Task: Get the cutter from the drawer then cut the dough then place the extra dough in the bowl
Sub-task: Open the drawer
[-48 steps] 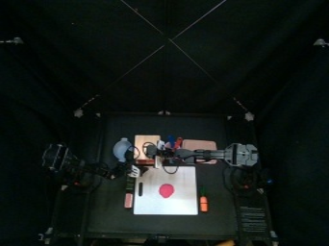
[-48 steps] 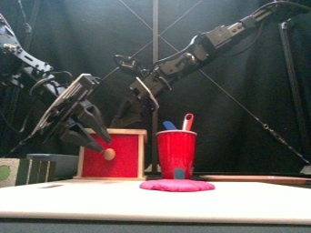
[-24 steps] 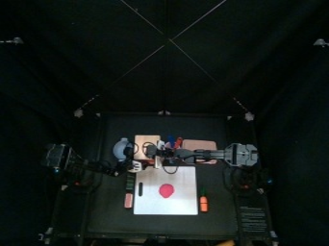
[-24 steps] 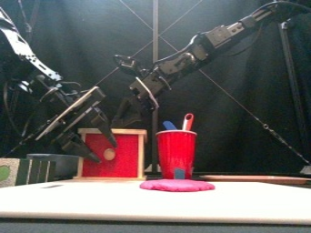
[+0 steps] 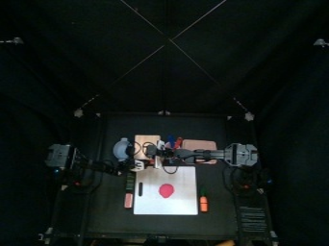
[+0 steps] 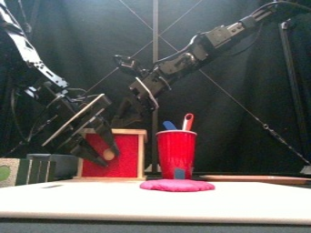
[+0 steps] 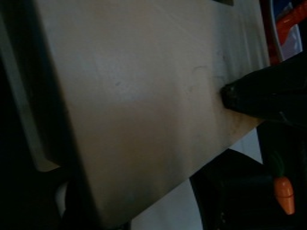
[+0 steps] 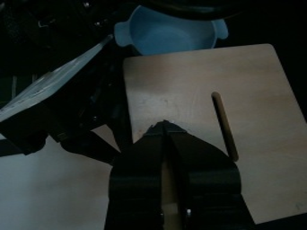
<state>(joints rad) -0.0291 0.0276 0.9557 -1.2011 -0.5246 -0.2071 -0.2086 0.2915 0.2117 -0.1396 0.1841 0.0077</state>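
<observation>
The pale wooden box (image 5: 152,144) stands at the back of the table, its red drawer front (image 6: 122,155) closed. My left gripper (image 6: 100,146) hangs just in front of the drawer's knob (image 6: 108,155), fingers spread. From above, my right gripper (image 8: 168,166) rests shut on the box top (image 8: 198,85), near its slot. The red dough disc (image 6: 177,186) lies on the white cutting board (image 5: 183,183). The blue-grey bowl (image 8: 174,31) sits beside the box. No cutter shows.
A red cup (image 6: 176,153) with a blue and a red toy knife stands right of the box. An orange toy food (image 5: 202,204) lies at the board's right edge, and another small toy (image 5: 127,200) at its left.
My left gripper has come down and in toward the drawer front. The right arm has stayed on the box.
</observation>
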